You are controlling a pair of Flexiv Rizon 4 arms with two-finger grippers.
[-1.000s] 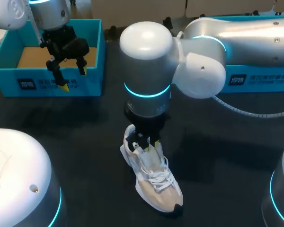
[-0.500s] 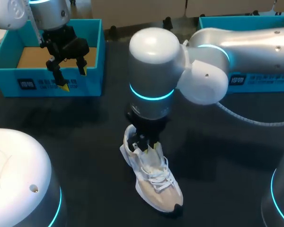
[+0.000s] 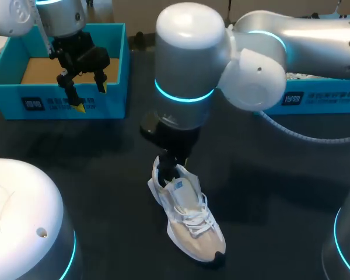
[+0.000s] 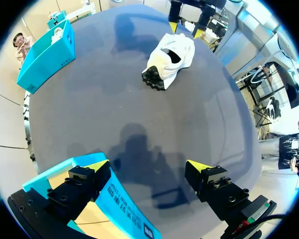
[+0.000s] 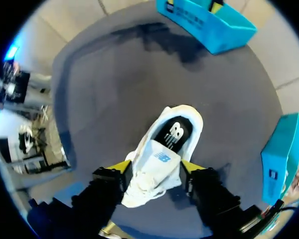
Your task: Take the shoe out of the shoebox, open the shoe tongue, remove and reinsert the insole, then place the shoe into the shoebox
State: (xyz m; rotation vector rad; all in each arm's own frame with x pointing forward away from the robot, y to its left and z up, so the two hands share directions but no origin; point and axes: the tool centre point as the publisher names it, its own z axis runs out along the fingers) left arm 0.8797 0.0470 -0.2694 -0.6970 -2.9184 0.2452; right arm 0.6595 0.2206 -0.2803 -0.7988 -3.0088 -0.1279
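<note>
The white shoe (image 3: 205, 240) sits on its sole on the table (image 3: 93, 175), well apart from the shoebox (image 3: 111, 105). The right gripper (image 5: 155, 168) hangs just over its heel end with fingers spread, gripping nothing. The tongue (image 5: 157, 158) stands between the yellow tips, and the dark insole (image 5: 175, 133) shows in the opening. The risk, as I judge it, is a pinch that catches tongue or laces (image 3: 193, 219) instead of the insole's edge — the light shoe would then lift or tip, since nothing pins it down. The left gripper (image 3: 91, 97), likewise spread and empty, hovers over the shoebox's front wall. Count: one shoe, one insole, two grippers, two blue boxes — the second box (image 3: 315, 96) at the far right.
</note>
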